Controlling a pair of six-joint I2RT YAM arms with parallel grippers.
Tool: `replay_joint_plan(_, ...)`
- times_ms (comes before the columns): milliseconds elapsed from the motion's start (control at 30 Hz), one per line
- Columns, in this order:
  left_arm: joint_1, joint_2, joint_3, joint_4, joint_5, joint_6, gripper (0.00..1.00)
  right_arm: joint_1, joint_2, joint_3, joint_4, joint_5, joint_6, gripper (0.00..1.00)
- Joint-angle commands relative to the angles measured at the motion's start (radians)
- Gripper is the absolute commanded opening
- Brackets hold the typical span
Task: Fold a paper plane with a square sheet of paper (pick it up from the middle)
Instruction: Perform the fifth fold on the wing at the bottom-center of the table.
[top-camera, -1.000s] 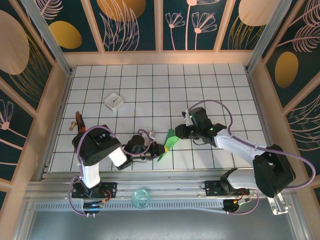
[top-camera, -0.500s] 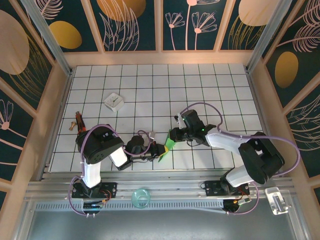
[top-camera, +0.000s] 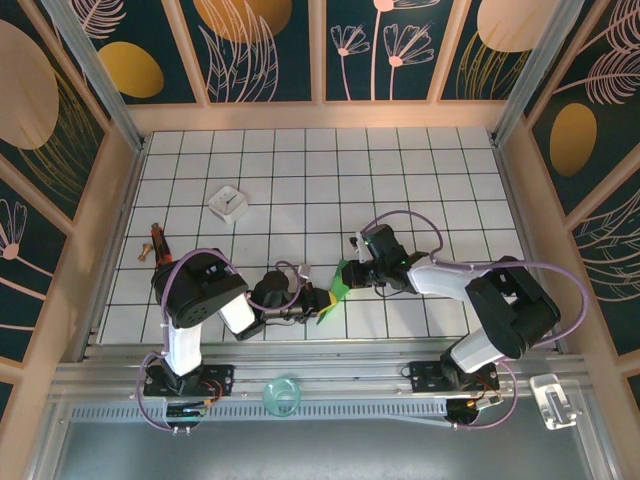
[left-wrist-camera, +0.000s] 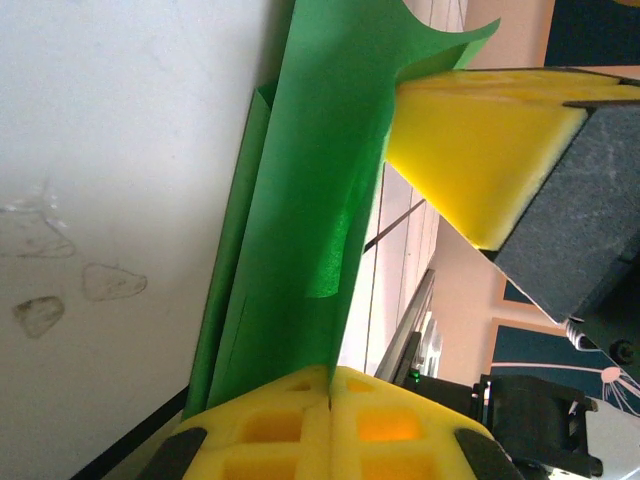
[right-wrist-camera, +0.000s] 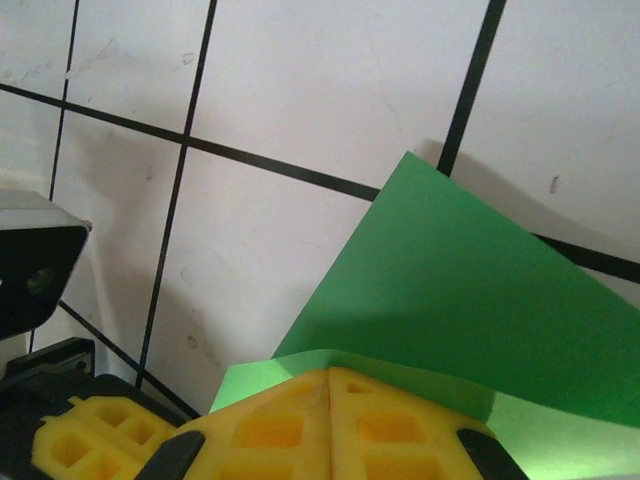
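Gripping the folded green paper (top-camera: 338, 287), the left claw (top-camera: 319, 298) pinches its near part while the right claw (top-camera: 346, 272) presses on its far end.

Matt green paper plane (left-wrist-camera: 300, 200), porous yellow foam pads (right-wrist-camera: 270, 430).

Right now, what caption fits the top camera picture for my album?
Teamwork: left tool pinches and right tool presses on the folded green paper near the front of the tiled table.
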Motion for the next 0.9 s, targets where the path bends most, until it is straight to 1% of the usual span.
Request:
replay_joint_plan(0,0.002,0.035,-0.007,-0.098,-0.002,0.005,0.00,-0.016,0.027,-0.012,0.018,0.018,-0.017,0.07)
replay_joint_plan(333,0.002,0.031,0.009,-0.157,-0.001,0.013,0.00,-0.026,0.063,-0.020,0.029,0.030,-0.029,0.06)
replay_joint_plan(600,0.002,0.024,0.008,-0.192,-0.007,0.015,0.00,-0.043,0.097,-0.061,0.043,0.044,-0.027,0.05)
replay_joint_plan(733,0.002,-0.004,0.001,-0.221,-0.021,0.023,0.00,-0.044,0.105,-0.072,0.039,0.053,-0.025,0.03)
replay_joint_plan(867,0.002,-0.065,-0.002,-0.287,-0.046,0.048,0.08,-0.043,0.109,-0.072,0.028,0.062,-0.030,0.03)
